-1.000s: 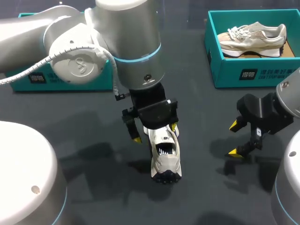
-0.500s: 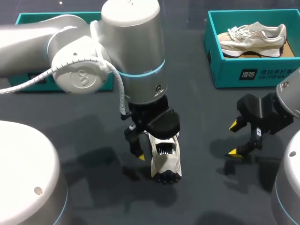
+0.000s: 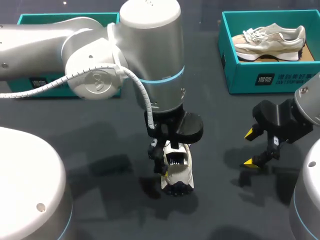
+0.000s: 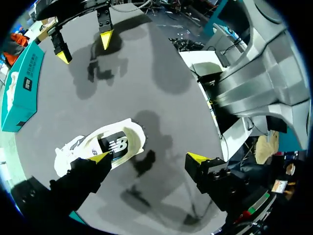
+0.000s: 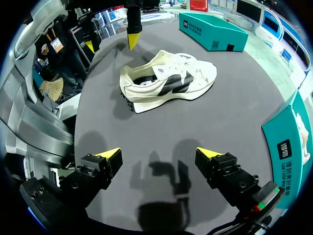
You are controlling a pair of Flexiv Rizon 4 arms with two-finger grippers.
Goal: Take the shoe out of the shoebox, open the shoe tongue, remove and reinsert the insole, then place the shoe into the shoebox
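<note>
Nearest me, the cream fabric sneaker with black markings [image 3: 177,172] stands on its sole on the dark grey table [image 3: 90,125], well apart from either box. From above, the thick silver left arm [image 3: 150,60] covers the sneaker's toe end and hides most of its own fingers. The left wrist view shows what that hides: the left gripper [image 4: 149,157] is spread wide, one yellow tip over the rim of the sneaker's opening and the other over bare table, so the shoe is not between them. To the right, the right gripper [image 3: 250,148] hangs above the table with its fingers far apart and nothing between them; its own camera sees the sneaker's striped side ahead. Farther back stands the teal cardboard shoebox [image 3: 280,80] with a second beige sneaker [image 3: 270,39] lying in it, and a matching teal box [image 3: 35,19] shows behind the left arm. Over the last second the left arm has swung rightward and come lower over the sneaker; the sneaker and right arm have not moved.
</note>
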